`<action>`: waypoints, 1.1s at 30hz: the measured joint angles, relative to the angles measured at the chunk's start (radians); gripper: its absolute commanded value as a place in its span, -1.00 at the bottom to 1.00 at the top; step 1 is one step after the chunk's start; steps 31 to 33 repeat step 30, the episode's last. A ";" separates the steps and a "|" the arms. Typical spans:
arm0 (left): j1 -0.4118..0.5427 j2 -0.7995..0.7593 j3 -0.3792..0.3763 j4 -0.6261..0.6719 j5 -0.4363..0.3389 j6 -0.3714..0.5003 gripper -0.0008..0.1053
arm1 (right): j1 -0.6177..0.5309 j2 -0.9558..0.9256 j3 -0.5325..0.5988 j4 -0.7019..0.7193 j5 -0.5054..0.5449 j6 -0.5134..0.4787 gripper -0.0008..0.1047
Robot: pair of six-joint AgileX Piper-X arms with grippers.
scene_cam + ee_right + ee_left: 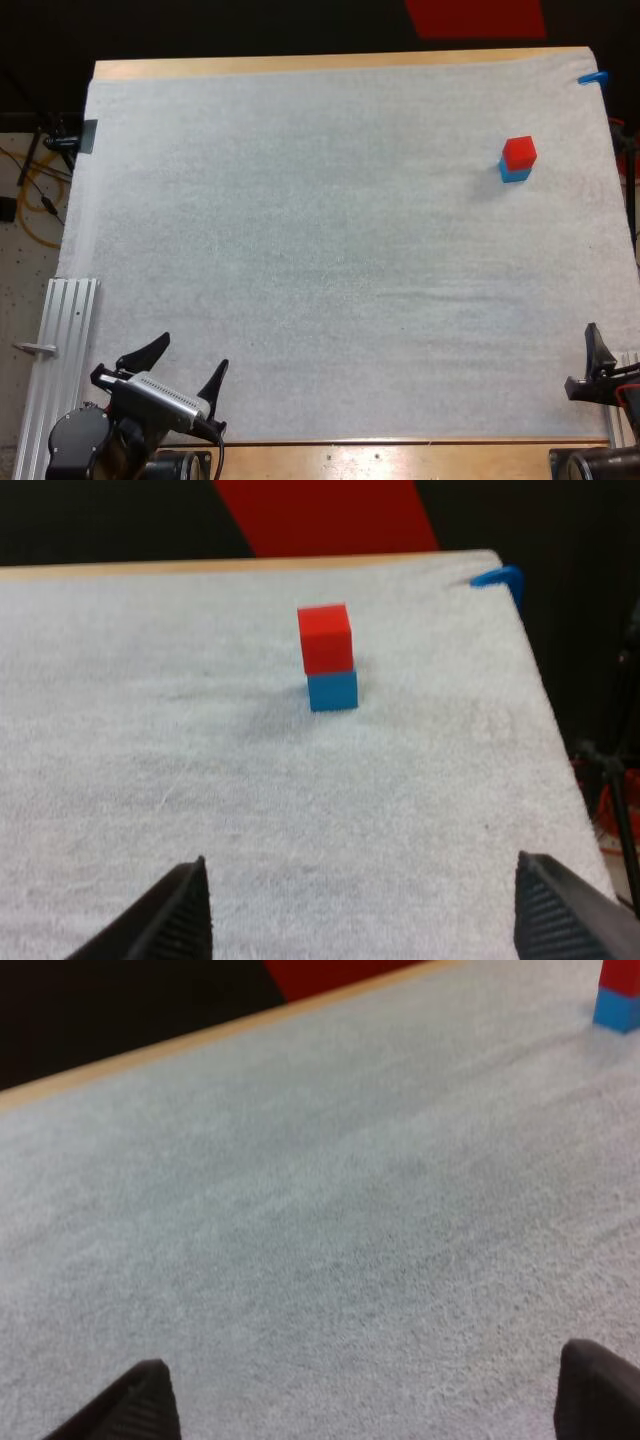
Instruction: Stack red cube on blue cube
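Your left gripper [192, 352] lies nearest, at the near left corner of the white mat [300, 250]. Its two black fingers are spread wide and released, with nothing between them. The left wrist view confirms bare mat between the fingers.

Your right gripper [360, 870] sits at the near right corner of the mat, against the right edge. Its jaws are likewise released and hold nothing. The right wrist view looks between the spread fingers toward the far edge.

Task items: the red cube [519, 151] rests on top of the blue cube [515, 173]. The pair stands close to the far right corner of the mat, a little in from the right edge and well apart from both grippers. In the right wrist view the red cube sits upright and touches the blue cube's top face. It appears shifted very slightly to one side of the blue cube, without visible tilt.

Step in hand: by my judgement the stacking itself is complete, and both arms are parked clear of it.

Next move: I judge that no further grasp is called for. Keep both arms low along the near edge of the table [400, 455] and away from the far right corner. Any reach toward that corner risks knocking the red cube off.

Arm pose: the left arm angles in from the near left corner, its gripper pointing across the mat toward the stack. The right arm points straight toward the far edge.
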 measured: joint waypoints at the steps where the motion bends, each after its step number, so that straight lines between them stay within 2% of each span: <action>1: 0.000 0.000 0.002 -0.007 0.000 0.000 0.41 | 0.000 0.000 0.006 -0.002 -0.005 0.000 0.19; 33: 0.000 0.000 0.005 -0.032 -0.015 0.000 0.41 | 0.000 0.000 0.014 -0.003 -0.014 0.000 0.19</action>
